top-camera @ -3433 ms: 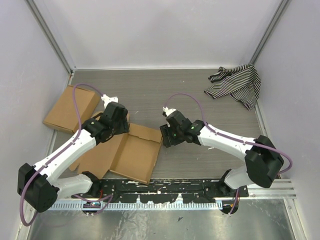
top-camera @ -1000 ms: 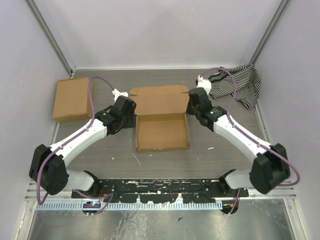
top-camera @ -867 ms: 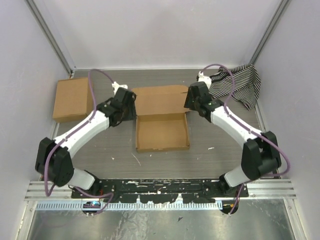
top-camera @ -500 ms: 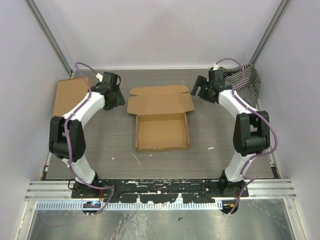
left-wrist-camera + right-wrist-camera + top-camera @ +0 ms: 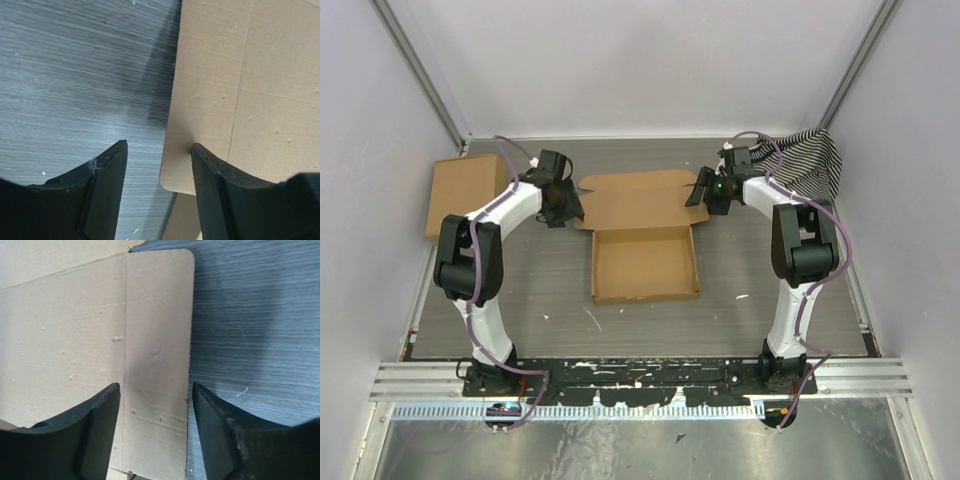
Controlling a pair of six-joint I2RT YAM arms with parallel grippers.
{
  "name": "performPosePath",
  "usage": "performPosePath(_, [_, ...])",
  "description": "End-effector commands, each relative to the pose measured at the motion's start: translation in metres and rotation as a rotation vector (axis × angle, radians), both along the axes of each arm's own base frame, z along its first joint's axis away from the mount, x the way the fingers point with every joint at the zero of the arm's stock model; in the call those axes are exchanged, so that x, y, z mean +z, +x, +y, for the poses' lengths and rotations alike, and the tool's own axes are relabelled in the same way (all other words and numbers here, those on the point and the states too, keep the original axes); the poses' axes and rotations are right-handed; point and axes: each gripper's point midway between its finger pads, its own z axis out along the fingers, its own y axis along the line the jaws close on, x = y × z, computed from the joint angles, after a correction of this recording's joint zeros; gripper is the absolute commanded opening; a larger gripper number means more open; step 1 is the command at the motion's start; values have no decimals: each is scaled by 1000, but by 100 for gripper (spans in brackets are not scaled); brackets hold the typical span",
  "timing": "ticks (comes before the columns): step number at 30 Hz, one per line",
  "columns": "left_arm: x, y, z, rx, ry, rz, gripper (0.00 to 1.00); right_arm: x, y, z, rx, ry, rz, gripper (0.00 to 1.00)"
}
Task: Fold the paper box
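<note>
The paper box sits mid-table as a shallow brown tray with its lid laid flat behind it. My left gripper stands open at the lid's left side flap, one finger over the table and the other over the cardboard. My right gripper stands open over the lid's right side flap, its fingers spanning the flap's width. In both wrist views the jaws hover apart and grip nothing.
A squarer brown cardboard box lies at the far left by the wall. A black-and-white striped cloth is bunched in the far right corner. Enclosure walls ring the grey table; the arm bases sit along the near rail.
Both arms have moved from mid-table to the lid's two side flaps. The right gripper is open, as before. The box has stayed in place.
</note>
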Motion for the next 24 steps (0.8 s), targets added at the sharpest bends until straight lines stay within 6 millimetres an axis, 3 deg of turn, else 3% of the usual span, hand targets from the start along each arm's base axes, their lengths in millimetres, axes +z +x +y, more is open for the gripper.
performPosePath(1, [5,15,-14,-17,-59,-29,60,25,6,11,52,49,-78,58])
performPosePath(4, [4,18,-16,-22,-65,-24,58,30,5,12,53,50,-86,47])
performPosePath(14, [7,24,-24,-34,-86,-33,54,40,5,11,57,-32,-93,26])
performPosePath(24, [33,25,-52,-124,18,-92,51,53,-1,30,92,-260,-125,20])
